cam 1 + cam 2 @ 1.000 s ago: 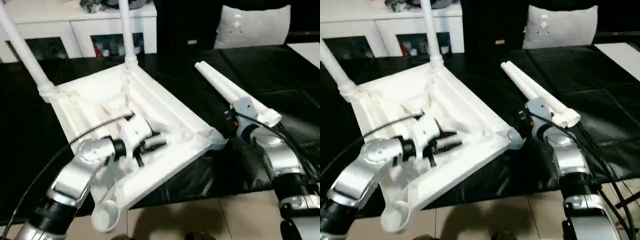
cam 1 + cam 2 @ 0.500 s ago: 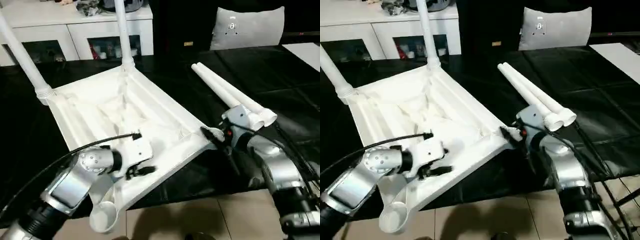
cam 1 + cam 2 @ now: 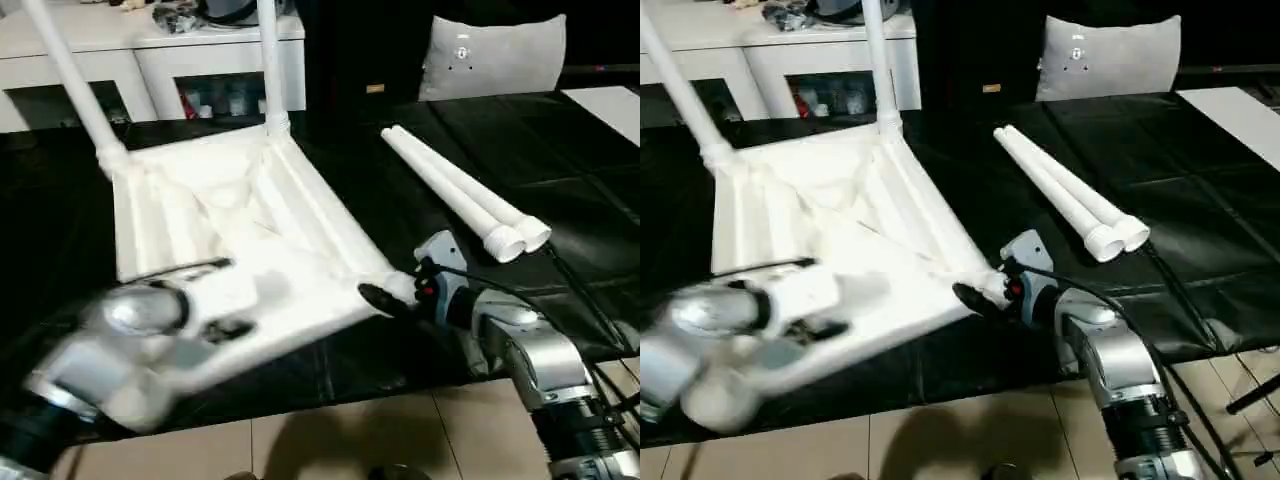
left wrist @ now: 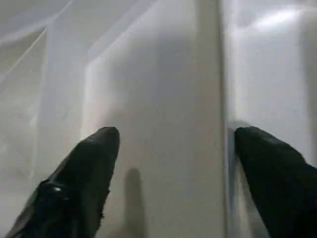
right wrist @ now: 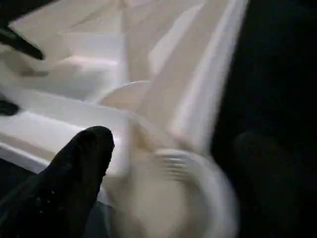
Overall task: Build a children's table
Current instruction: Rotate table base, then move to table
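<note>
You have the tabletop (image 3: 230,250) lying upside down on the black cover (image 3: 560,190), ribbed underside up, with two legs (image 3: 75,80) already standing in its far corner sockets. Two loose legs (image 3: 460,195) lie side by side on the cover to its right, so half the job remains. Your right gripper (image 3: 975,298) sits at the near right corner; its wrist view shows the fingers (image 5: 74,173) spread either side of the empty socket (image 5: 173,193), gripping nothing. Your left gripper (image 4: 171,148) is spread over the ribbed underside; from the head it's blurred, and the tabletop is moving with it.
</note>
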